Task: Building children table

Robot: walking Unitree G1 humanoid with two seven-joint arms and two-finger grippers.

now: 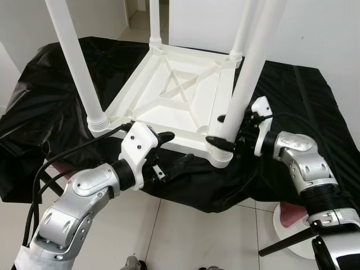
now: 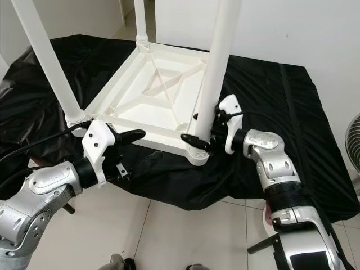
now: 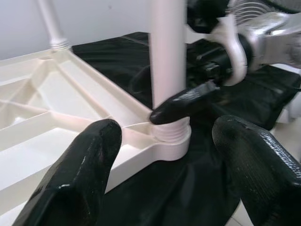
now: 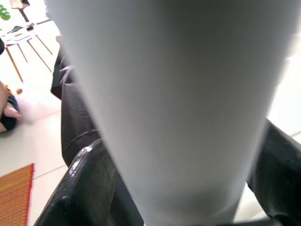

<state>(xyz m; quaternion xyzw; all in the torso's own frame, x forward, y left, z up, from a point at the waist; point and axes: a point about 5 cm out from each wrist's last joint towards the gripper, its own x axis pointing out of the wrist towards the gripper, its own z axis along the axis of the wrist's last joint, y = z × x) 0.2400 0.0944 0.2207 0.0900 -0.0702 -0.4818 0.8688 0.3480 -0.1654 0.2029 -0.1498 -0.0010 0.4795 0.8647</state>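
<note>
Black fingers of the right gripper [image 1: 222,132] clamp the near-right table leg [image 1: 247,73] just above its socket. The left gripper [image 1: 171,151], fingers apart, hovers at the upturned white tabletop [image 1: 169,93]'s 6 o'clock edge, on a black cloth [image 1: 292,95].

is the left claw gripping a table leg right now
No, the left claw is open and holds nothing beside the tabletop's edge; the right claw is the one closed around a table leg.

The scene is viewed from the head, forward and down, by both eye views; the upturned table [image 1: 174,101] on the black cloth [image 1: 292,112] is shared. The near right leg [image 3: 167,61] is seen closely from the left wrist and pressed against in the right wrist view.
</note>
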